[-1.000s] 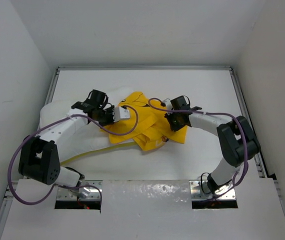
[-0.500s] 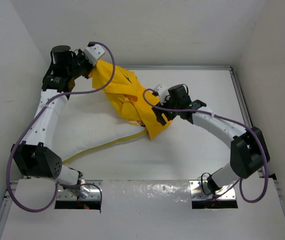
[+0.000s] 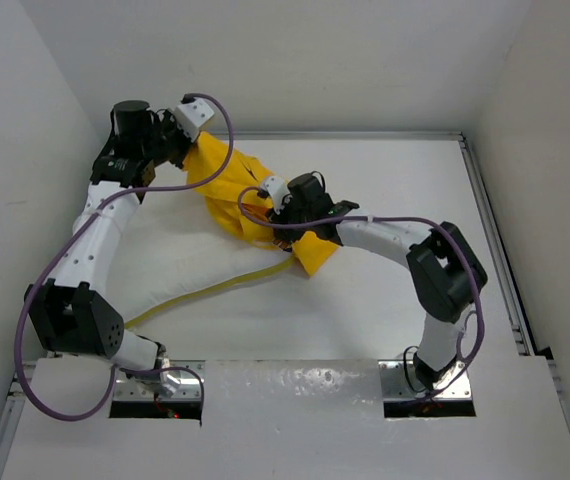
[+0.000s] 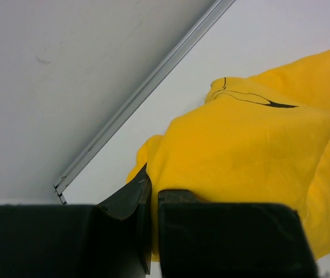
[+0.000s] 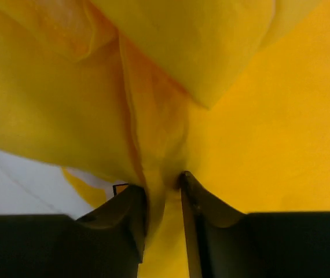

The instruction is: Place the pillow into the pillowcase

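The yellow pillowcase hangs bunched between my two grippers over the back left of the table. My left gripper is raised near the back wall and shut on the pillowcase's top corner; in the left wrist view the fabric is pinched between its jaws. My right gripper is closing on a fold lower down; in the right wrist view yellow cloth fills the frame and runs between its jaws. The white pillow lies flat below, its yellow strip facing the front.
A metal rail runs along the back edge of the table, close behind my left gripper, and shows in the left wrist view. White walls enclose the table on three sides. Purple cables loop off both arms.
My left gripper has lifted the pillowcase from the pillow up to the back left corner. My right gripper has moved left, following the cloth, and is closing on it nearer the middle.
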